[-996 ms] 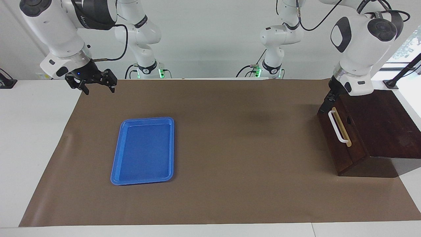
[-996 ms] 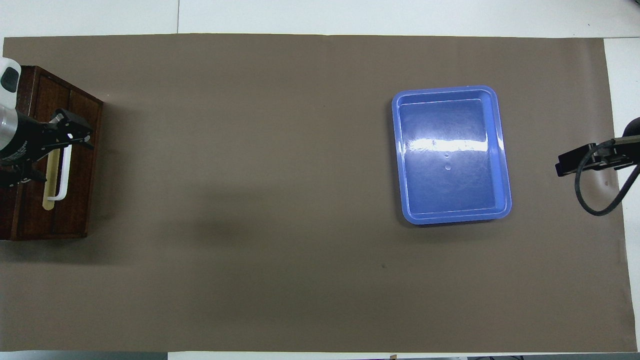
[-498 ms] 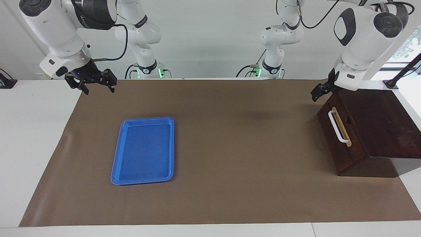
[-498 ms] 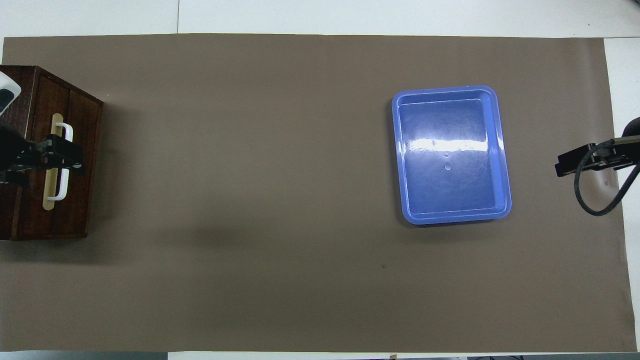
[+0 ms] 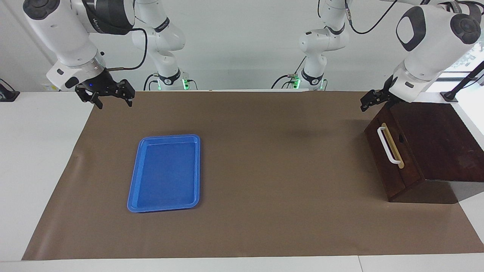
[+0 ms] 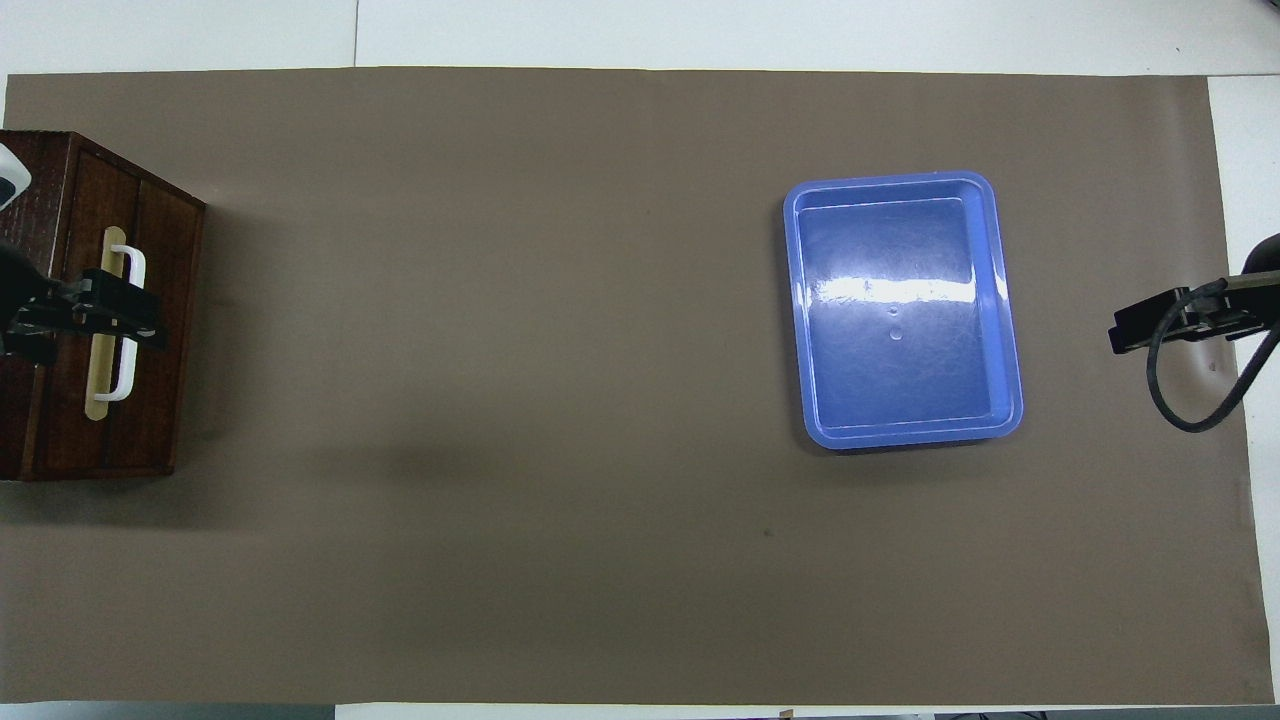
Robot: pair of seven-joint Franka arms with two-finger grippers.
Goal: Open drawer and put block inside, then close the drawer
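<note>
White wall at the back, and a white worktop (image 5: 41, 151) with a big brown mat (image 5: 264, 151) spread over most of it.

The drawer (image 5: 393, 156) sits shut at the left arm's end of the worktop, its dark front flush in the dark wooden box (image 5: 438, 139). The white handle (image 5: 387, 145) runs along a tan strip on the front, and nothing is touching it. No block is visible in either view.

The left pincer (image 5: 369, 101) hangs in the air high above the middle of the box's front, off the handle. From overhead it covers the middle of the handle (image 6: 125, 320), but the facing view shows it's raised well clear. Its fingers stand apart and there's nothing between them.

Moving out across the mat, a flat blue tray (image 5: 140, 168) lies toward the right arm's end, well apart from the drawer, with nothing in it.

The right pincer (image 5: 109, 99) waits about halfway along the mat's edge at its own end, level with the tray's middle. It's spread wide open and holding nothing. A black cable loops off its wrist, seen at the edge of the overhead view (image 6: 1190, 320).
</note>
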